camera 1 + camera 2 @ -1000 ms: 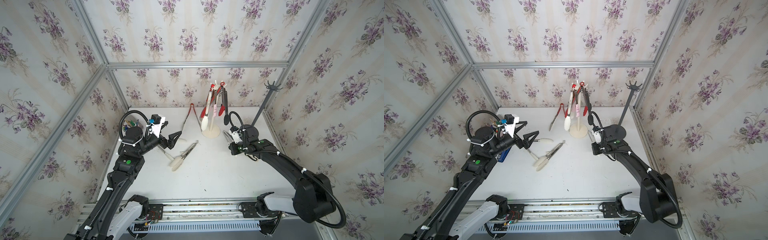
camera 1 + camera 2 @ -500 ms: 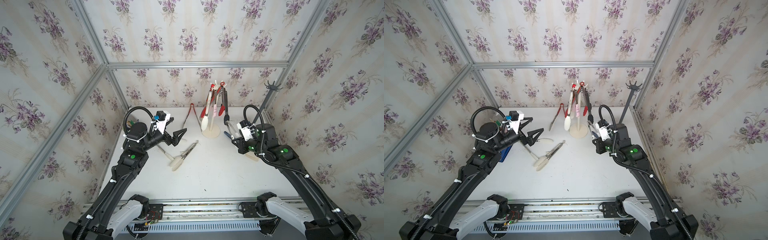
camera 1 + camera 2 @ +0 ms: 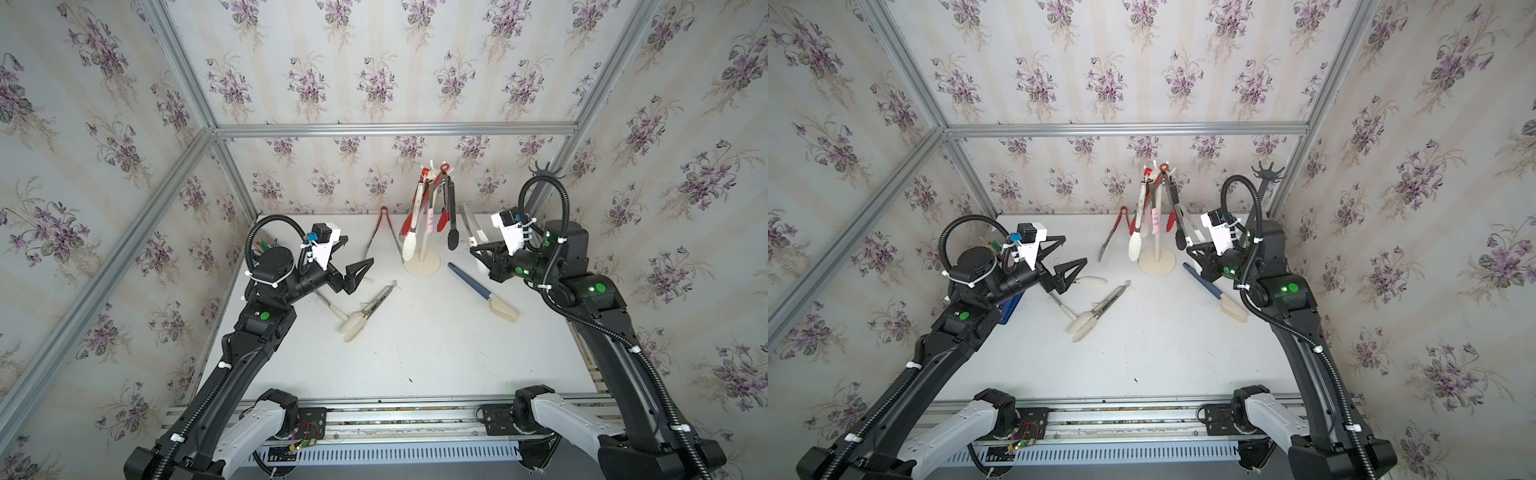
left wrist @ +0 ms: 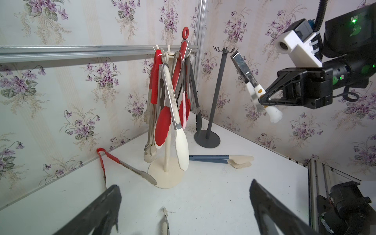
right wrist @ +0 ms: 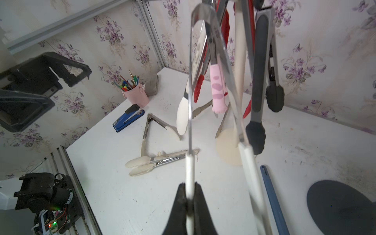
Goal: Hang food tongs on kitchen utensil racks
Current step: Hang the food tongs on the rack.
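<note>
My right gripper point(image 5: 189, 187) is shut on one white-tipped arm of steel food tongs point(image 5: 211, 36), held up in the air between the two racks point(image 3: 471, 224). The cream-white utensil rack point(image 3: 428, 264) carries several hanging tongs. The dark grey rack point(image 3: 544, 170) at the back right has bare hooks. My left gripper point(image 3: 359, 250) hangs open above the table, nothing between its fingers point(image 4: 115, 187). Just below it lie closed cream-tipped tongs point(image 3: 370, 307). Red tongs point(image 3: 384, 232) lie by the back wall, and blue-handled tongs point(image 3: 478, 286) lie under my right gripper.
A second pair of cream-tipped tongs point(image 5: 154, 124) lies spread open on the left. A pink cup of pens point(image 5: 135, 95), a blue stapler point(image 5: 128, 120) and a grey block point(image 5: 152, 84) stand in the back left corner. Papered walls enclose three sides.
My right arm has risen and carried the white-tipped tongs higher beside the cream rack. My left gripper has shifted slightly towards the middle and stayed open.
</note>
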Available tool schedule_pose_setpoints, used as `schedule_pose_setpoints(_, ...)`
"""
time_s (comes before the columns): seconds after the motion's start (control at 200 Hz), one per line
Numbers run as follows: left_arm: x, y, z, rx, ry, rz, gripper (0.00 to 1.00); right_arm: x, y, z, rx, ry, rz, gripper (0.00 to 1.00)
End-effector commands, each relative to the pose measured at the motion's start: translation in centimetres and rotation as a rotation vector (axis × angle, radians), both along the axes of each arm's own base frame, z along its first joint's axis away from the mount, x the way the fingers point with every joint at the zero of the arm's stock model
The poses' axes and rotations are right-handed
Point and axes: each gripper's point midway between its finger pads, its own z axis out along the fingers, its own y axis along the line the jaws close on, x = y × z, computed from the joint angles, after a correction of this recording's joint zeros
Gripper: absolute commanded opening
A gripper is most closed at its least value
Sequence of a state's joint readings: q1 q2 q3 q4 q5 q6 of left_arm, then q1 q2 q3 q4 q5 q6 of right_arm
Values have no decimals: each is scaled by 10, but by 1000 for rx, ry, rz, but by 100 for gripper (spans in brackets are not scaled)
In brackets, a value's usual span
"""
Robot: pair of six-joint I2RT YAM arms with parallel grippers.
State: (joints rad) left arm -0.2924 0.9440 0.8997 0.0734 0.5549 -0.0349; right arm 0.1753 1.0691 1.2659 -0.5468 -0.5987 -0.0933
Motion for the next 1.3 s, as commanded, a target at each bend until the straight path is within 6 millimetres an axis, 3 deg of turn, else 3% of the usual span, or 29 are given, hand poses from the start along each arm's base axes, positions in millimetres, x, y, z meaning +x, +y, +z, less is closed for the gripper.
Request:
schedule_pose_setpoints(0.0,-3,0,7,-13,-31,-8,99,10,5,28,58,-110,91,0)
schedule_pose_setpoints(0.135,-7,1,5,-16,-21,-3,99,29,2,40,104,-141,118,0)
schedule_pose_setpoints(0.54,-22,6,-3,-15,4,1,99,88,-9,45,176,-155,187,0)
schedule_pose_setpoints(0.969,-32,9,-7,-17,29,-1,99,149,-17,22,112,-183,288,0)
schedule_pose_setpoints(1.294,-36,10,-16,-8,53,0,99,167,-14,5,79,-197,358,0)
